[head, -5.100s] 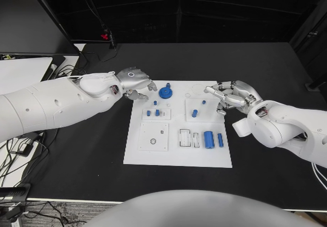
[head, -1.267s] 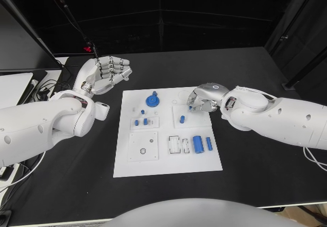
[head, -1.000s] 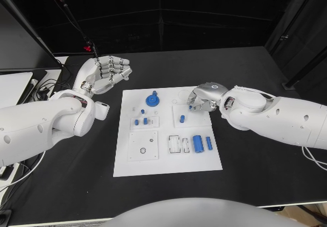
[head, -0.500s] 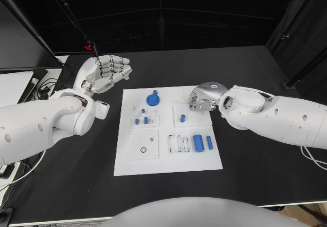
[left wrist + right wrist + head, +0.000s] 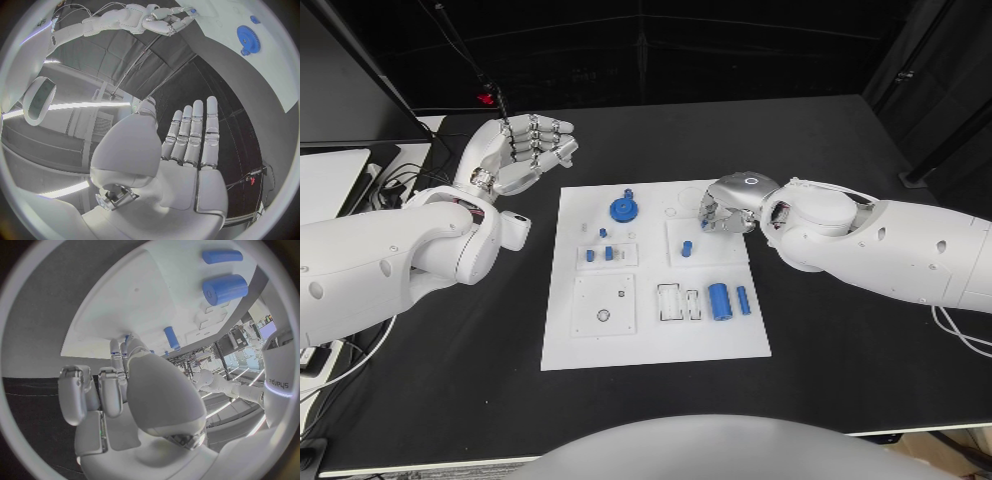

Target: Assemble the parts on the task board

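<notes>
The task board (image 5: 653, 340) lies at the middle of the black table (image 5: 848, 350), its long sides running from the far edge toward the near edge. The left hand (image 5: 519, 152) is raised off the board's far left corner, palm flat, fingers straight and close side by side, holding nothing and well apart from every part. The right hand (image 5: 728, 208) is down over the board's far right corner with its fingers curled toward the surface; the right wrist view shows fingertips (image 5: 116, 349) at the white plate next to an upright blue peg (image 5: 171, 337), but whether anything is pinched cannot be told. A blue gear (image 5: 626, 210) sits near the far edge of the board. A large blue cylinder (image 5: 718, 301) and a slim blue cylinder (image 5: 743, 301) lie side by side toward the right edge, beside empty outlined slots (image 5: 678, 303). Judgement: the step in hand is work on a small part at the far right corner. The next move calls for a secure fingertip hold there, then a straight, aligned insertion; the lying cylinders appear not yet placed.
</notes>
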